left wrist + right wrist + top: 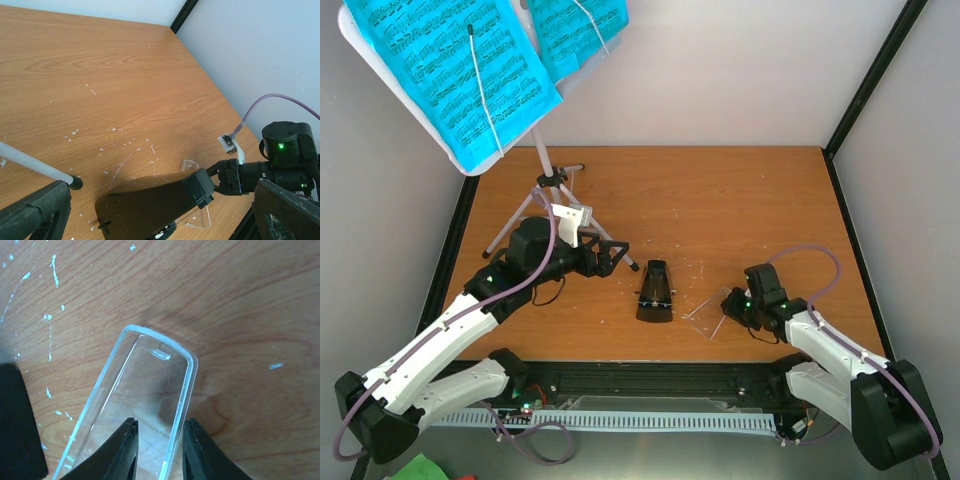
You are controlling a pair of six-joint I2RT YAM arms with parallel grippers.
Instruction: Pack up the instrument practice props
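Note:
The white music stand (552,180) stands at the far left, its desk holding cyan sheet-music pages (450,75). The black metronome (655,292) is at the table's middle front. It also shows in the left wrist view (150,205) and at the left edge of the right wrist view (15,425). My left gripper (617,257) is open and empty, just left of the metronome, by a tripod leg (30,164). The clear cover (145,405) lies flat on the table right of the metronome (703,308). My right gripper (160,452) is closing, its fingers straddling the cover's side rim.
A black frame post (875,75) runs up the back right corner, with walls close on the left, back and right. White flecks (112,131) are scattered on the wooden table (740,200). My right gripper also shows in the left wrist view (227,177).

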